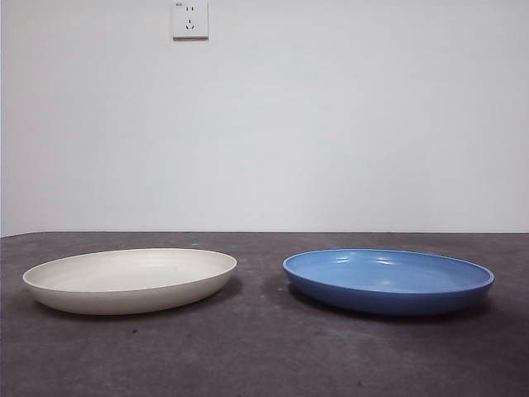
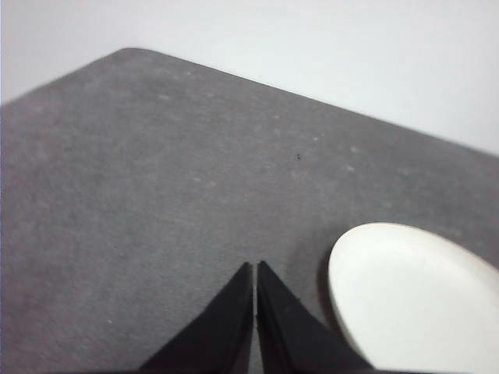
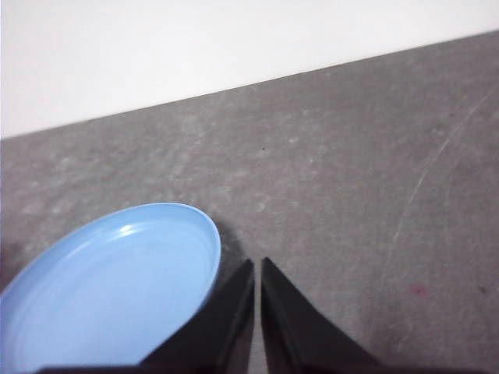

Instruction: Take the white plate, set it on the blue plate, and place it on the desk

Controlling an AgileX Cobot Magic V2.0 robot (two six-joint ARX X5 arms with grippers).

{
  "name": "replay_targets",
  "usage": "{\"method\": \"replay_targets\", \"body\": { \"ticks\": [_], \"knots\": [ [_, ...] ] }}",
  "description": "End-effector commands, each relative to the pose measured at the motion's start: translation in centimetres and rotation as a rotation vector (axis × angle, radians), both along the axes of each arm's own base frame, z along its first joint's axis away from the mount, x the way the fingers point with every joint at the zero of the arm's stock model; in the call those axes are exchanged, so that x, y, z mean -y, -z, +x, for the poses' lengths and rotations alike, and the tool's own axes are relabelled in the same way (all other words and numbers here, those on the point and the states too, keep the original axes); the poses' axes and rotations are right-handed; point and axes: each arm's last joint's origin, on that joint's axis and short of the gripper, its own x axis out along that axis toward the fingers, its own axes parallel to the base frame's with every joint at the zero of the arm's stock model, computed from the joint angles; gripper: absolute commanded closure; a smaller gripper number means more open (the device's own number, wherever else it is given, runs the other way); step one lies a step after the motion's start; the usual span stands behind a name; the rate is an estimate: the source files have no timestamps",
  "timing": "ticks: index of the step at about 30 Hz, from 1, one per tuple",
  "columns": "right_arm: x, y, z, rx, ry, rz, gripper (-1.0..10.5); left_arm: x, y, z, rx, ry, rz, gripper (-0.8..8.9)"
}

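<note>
The white plate (image 1: pixel 130 279) lies flat on the desk (image 1: pixel 264 356) at the left, and the blue plate (image 1: pixel 388 281) lies flat at the right, a gap of bare desk between them. No arm shows in the front view. In the left wrist view my left gripper (image 2: pixel 255 269) is shut and empty, hanging above the desk beside the white plate (image 2: pixel 413 300). In the right wrist view my right gripper (image 3: pixel 257 265) is shut and empty too, just off the rim of the blue plate (image 3: pixel 117 288).
A white wall with a power socket (image 1: pixel 189 19) stands behind the desk's far edge. The desk (image 2: pixel 140 195) stretches away beyond both grippers, with faint scratches on the desk (image 3: pixel 421 187) in the right wrist view.
</note>
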Motion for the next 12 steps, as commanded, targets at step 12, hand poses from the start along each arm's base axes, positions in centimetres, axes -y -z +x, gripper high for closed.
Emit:
{"method": "replay_targets", "body": {
  "ticks": [12],
  "knots": [
    [-0.2,-4.1,-1.0,0.069,-0.011,0.127,9.4,0.1,-4.0,-1.1,-0.002,0.007,-0.152,8.04]
  ]
}}
